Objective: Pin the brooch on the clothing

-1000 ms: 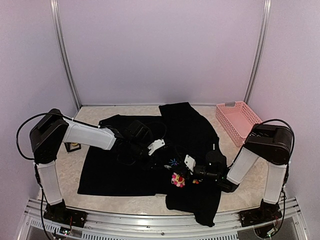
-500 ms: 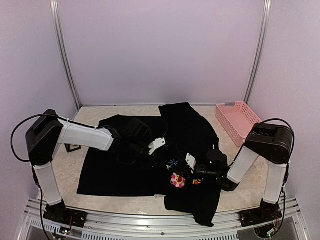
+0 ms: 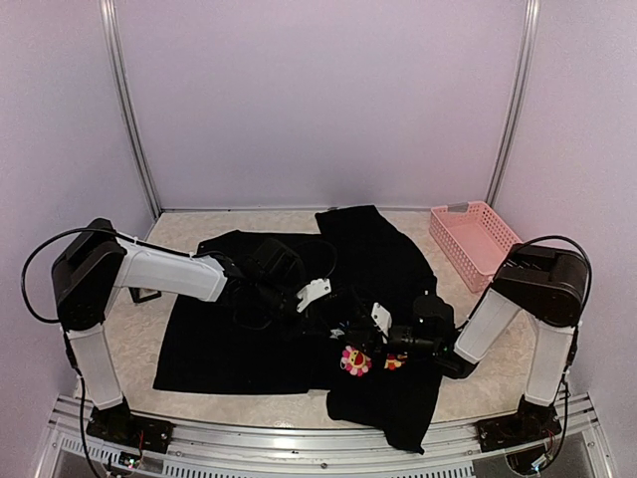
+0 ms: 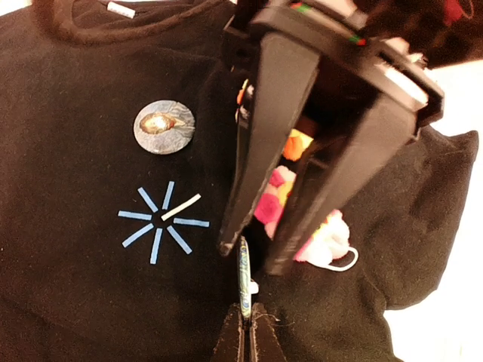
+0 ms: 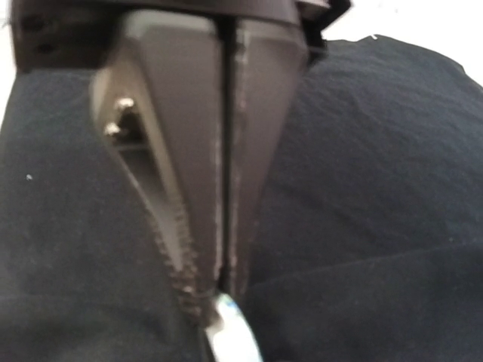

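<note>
The clothing (image 3: 299, 339), a black shirt, lies spread on the table, with a light-blue star mark (image 4: 161, 222) and pink (image 3: 353, 360) and orange (image 3: 394, 361) flower badges. In the left wrist view my left gripper (image 4: 247, 328) is shut on the brooch (image 4: 244, 275), a thin blue-green disc seen edge-on, just right of the star. My right gripper (image 4: 253, 256) points at it from the other side, its jaws slightly apart around the disc's far edge. The right wrist view shows the left fingers (image 5: 249, 151) pressed together and the brooch (image 5: 234, 339) at their tips. The two grippers meet at mid-shirt (image 3: 348, 327).
A second round grey-bronze brooch (image 4: 164, 127) lies on the shirt above the star. A pink basket (image 3: 473, 239) stands at the back right. A small dark object (image 3: 147, 292) sits left of the shirt. The collar (image 4: 113, 30) is at the right side.
My left gripper has closed on the brooch. My right gripper's jaws have parted a little. Both arms stay almost where they were.
</note>
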{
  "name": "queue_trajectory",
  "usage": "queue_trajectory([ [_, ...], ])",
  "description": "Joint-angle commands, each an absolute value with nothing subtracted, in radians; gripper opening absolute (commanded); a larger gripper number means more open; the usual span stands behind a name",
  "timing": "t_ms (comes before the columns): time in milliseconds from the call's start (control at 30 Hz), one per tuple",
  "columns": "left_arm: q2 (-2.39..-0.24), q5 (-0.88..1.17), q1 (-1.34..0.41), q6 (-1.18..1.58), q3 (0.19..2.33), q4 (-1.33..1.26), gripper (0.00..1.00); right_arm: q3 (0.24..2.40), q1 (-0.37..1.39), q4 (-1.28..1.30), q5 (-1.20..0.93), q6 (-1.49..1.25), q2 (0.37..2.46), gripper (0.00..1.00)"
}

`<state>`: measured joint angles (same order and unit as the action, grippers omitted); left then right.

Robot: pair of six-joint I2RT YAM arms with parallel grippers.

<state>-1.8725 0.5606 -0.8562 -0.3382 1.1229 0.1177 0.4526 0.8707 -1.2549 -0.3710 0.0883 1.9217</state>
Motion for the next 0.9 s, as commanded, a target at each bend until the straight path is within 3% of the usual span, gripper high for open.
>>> queue_trajectory([
  [0,-1.832,0.56,-0.854,-0.336,1.147,0.146,0.0,0.439,0.86,-1.179,-0.421,0.107,1.86,0.26],
  [167,-1.819,0.558,-0.854,-0.335,1.155,0.16,0.0,0.432,0.857,-1.157,-0.471,0.063,1.858,0.4],
  [367,-1.799,0.59,-0.857,-0.329,1.161,0.164,0.0,0.473,0.857,-1.169,-0.441,0.012,1.929,0.44],
  [633,-1.79,0.602,-0.86,-0.342,1.168,0.209,0.0,0.489,0.85,-1.134,-0.379,0.009,1.942,0.12],
  [867,-1.794,0.598,-0.868,-0.35,1.182,0.22,0.0,0.515,0.844,-1.073,-0.387,0.003,1.94,0.01],
])
